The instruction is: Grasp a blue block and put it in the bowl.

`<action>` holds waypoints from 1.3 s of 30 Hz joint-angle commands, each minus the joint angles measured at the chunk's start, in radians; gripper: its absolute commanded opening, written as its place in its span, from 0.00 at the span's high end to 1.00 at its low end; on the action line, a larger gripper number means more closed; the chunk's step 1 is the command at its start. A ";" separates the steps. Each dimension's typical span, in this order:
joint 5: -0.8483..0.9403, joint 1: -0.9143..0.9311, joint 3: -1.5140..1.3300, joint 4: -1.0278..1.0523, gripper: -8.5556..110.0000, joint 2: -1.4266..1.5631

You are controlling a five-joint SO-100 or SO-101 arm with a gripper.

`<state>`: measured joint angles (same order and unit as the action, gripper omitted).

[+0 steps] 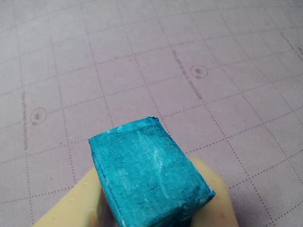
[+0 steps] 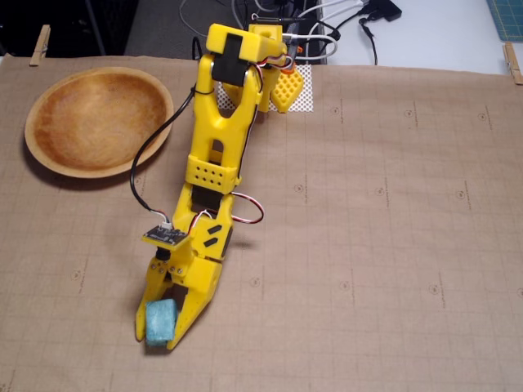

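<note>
Bowl (image 2: 98, 121) lies toward 11 o'clock from pincer (image 2: 163, 327) in fixed view, well apart, near counter (image 2: 392, 245) far-left corner. Single arm reaches from base at 12 o'clock down toward 7 o'clock.

Blue block (image 2: 161, 320) sits between yellow fingers (image 2: 189, 314), pincer closed narrow on it. Wrist view: blue block (image 1: 149, 175) fills lower centre, fingers flanking. Whether lifted off counter: cannot tell.

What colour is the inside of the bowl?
Darker orange-brown, inside a light tan rim, on the wooden bowl; seen only in the fixed view.
</note>
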<state>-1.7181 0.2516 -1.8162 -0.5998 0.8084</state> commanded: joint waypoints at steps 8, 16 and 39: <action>0.002 -0.009 -0.035 0.012 0.94 0.146; 0.002 -0.011 -0.143 0.012 0.94 0.276; 0.002 -0.069 -0.393 0.014 0.94 0.785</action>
<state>-1.7227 0.1871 -2.2043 -0.5829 1.4113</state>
